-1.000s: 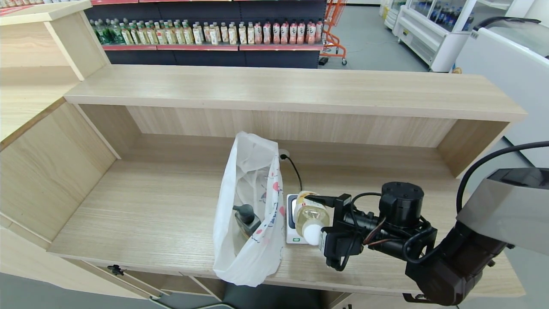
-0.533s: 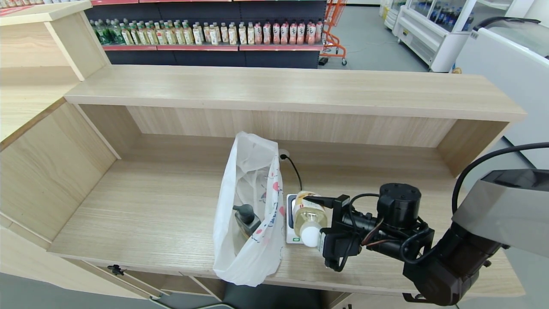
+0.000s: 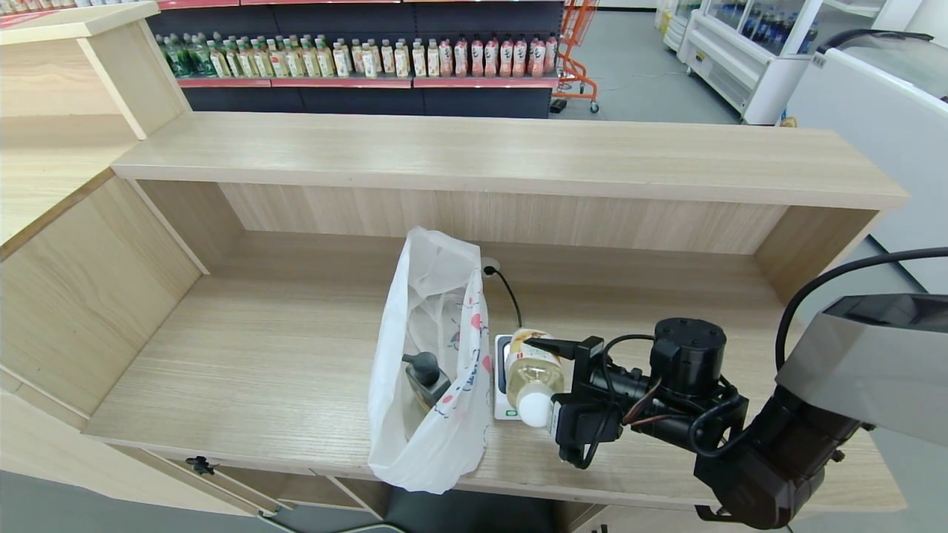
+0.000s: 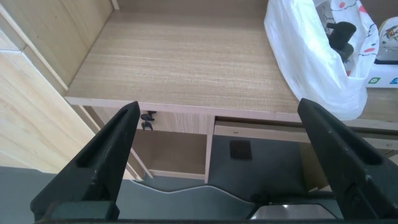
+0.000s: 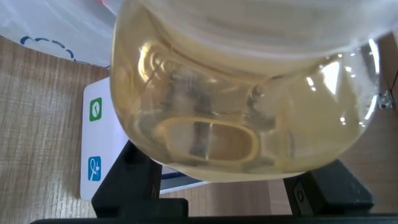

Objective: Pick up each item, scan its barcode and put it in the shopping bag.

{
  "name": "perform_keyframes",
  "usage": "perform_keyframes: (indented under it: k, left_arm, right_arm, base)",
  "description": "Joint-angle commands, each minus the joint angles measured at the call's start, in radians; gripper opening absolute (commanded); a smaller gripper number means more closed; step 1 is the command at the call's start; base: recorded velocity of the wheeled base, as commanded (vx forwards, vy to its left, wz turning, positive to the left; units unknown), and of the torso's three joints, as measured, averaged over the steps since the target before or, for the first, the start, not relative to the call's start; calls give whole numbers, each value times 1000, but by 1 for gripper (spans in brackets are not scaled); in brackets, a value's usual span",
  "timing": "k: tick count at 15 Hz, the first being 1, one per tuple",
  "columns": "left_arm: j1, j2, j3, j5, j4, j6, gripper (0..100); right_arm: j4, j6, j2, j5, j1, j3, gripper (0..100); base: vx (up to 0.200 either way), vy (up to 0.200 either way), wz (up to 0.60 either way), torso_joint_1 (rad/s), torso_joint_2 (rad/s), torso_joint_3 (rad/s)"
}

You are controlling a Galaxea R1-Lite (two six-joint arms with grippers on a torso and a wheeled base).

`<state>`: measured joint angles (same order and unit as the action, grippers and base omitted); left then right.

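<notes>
Clear plastic bottle of yellow drink (image 3: 530,366), clamped in the right gripper (image 3: 541,378) over the white scanner (image 3: 507,411), could slip if tilted.

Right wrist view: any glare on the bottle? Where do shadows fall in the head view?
Right wrist view: yes, white glints on the bottle, whose liquid distorts what lies behind. Head view: the counter is darker at the back, under its upper ledge.

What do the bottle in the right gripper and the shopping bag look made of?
Bottle: probably clear glossy plastic; pale yellow liquid shows through and highlights glint. Shopping bag: apparently thin white plastic film, slightly translucent; it wrinkles and sags.
</notes>
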<state>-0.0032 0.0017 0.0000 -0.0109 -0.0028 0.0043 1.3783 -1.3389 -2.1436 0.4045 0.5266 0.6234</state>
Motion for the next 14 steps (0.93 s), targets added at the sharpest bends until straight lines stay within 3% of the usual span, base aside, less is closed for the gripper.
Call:
perform_keyframes:
  k: [1, 4, 7, 10, 12, 14]
  left_arm:
    - [0, 0, 0, 0, 0, 0, 100]
    - [0, 0, 0, 0, 0, 2, 100]
    - [0, 0, 0, 0, 0, 2, 100]
    - [0, 0, 0, 0, 0, 0, 100]
    - [0, 0, 0, 0, 0, 2, 100]
    - [0, 0, 0, 0, 0, 3, 100]
  right_arm:
    - [-1, 0, -1, 1, 1, -1, 0]
    - [28, 18, 21, -41, 18, 7, 0]
    - [2, 210, 172, -257, 115, 87, 0]
    - [-217, 442, 324, -420, 159, 251, 0]
    - [-461, 797, 424, -539, 162, 371, 0]
    - [-581, 1014, 478, -581, 130, 363, 0]
  base:
    - [0, 0, 0, 0, 0, 0]
    - [0, 0, 0, 0, 0, 0]
    - [0, 0, 0, 0, 0, 0]
    - [0, 0, 0, 0, 0, 0]
    - [0, 0, 0, 0, 0, 0]
    - [0, 0, 0, 0, 0, 0]
